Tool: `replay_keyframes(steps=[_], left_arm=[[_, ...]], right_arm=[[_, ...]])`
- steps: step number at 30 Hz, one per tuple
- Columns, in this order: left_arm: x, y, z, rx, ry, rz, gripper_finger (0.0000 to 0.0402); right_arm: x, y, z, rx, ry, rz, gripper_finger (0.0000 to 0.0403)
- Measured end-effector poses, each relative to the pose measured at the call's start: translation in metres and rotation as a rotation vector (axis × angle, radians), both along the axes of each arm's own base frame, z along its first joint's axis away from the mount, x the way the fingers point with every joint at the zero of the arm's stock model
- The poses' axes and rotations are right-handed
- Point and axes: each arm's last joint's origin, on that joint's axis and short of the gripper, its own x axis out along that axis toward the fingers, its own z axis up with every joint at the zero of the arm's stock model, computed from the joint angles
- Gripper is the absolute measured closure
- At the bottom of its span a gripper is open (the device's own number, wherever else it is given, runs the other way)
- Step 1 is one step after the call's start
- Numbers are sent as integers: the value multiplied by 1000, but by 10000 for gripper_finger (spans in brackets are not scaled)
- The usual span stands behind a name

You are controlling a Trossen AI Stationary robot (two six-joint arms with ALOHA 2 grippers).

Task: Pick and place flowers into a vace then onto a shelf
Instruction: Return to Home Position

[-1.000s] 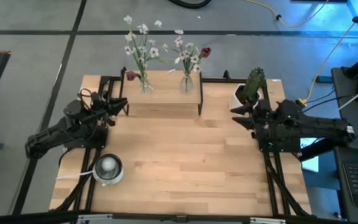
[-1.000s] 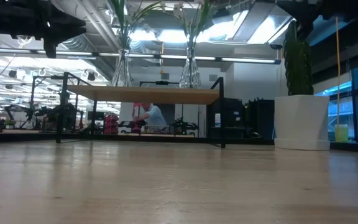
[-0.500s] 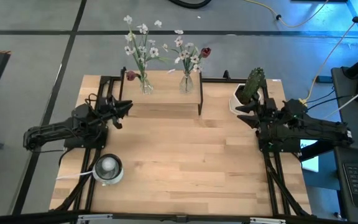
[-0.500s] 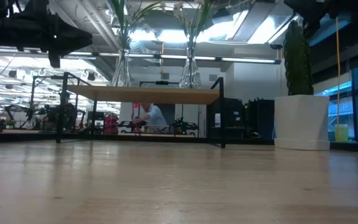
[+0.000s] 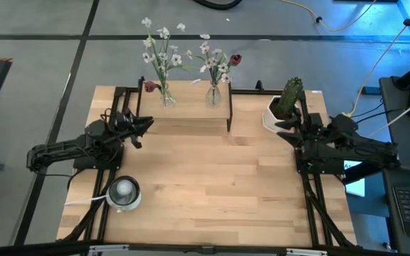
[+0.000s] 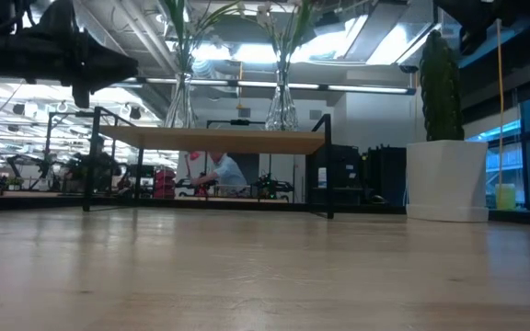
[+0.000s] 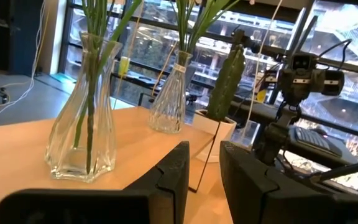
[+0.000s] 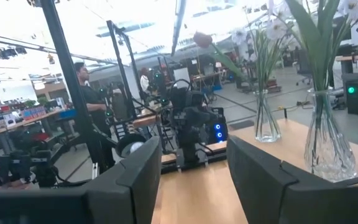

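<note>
Currently the low light-wood shelf (image 5: 188, 111) on thin black legs sits at the far edge of the light-wood tabletop (image 5: 205, 185). One clear ribbed glass vase (image 5: 167, 97) stands upright near the shelf's left end, and a second clear glass vase (image 5: 213, 95) stands upright near its right end, the two apart from each other. Thin green artificial flowers (image 5: 161, 51) with small white blossoms rise from both vases. A dark red bud (image 5: 235, 59) tops the right bunch, and a second reddish bud (image 5: 149, 86) hangs low just beside the left-hand vase. The left end effector (image 5: 144, 132) hovers above the tabletop in front of the shelf's left end, angled toward the shelf. It holds nothing, and its fingers (image 7: 173, 177) are parted by a narrow gap. The right end effector (image 5: 283, 131) hovers at the tabletop's right side, just beside the green cactus in a white pot (image 5: 290, 96). It is empty too, with fingers (image 8: 138, 174) partly open. A round white-and-grey object (image 5: 123, 192) sits on the near-left part of the tabletop, near the left arm. In the low view both vases stand on the shelf board with the white pot to its right, and a person (image 6: 221, 172) shows in the room beyond, under the shelf. In the right wrist view another person (image 8: 82, 81) stands in the background.
</note>
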Motion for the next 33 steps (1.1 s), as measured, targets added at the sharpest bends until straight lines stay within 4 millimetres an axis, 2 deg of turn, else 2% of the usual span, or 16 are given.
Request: replay_keyframes(steps=[7, 26, 33], left_arm=[[1, 0, -6, -30, 56, 6, 318], [0, 1, -5, -4, 51, 31, 318], [3, 2, -17, -1, 25, 32, 323]], right_arm=[[-6, 0, 0, 0, -10, -18, 218], [-11, 1, -1, 2, -17, -35, 218], [-11, 1, -1, 3, -16, -35, 218]])
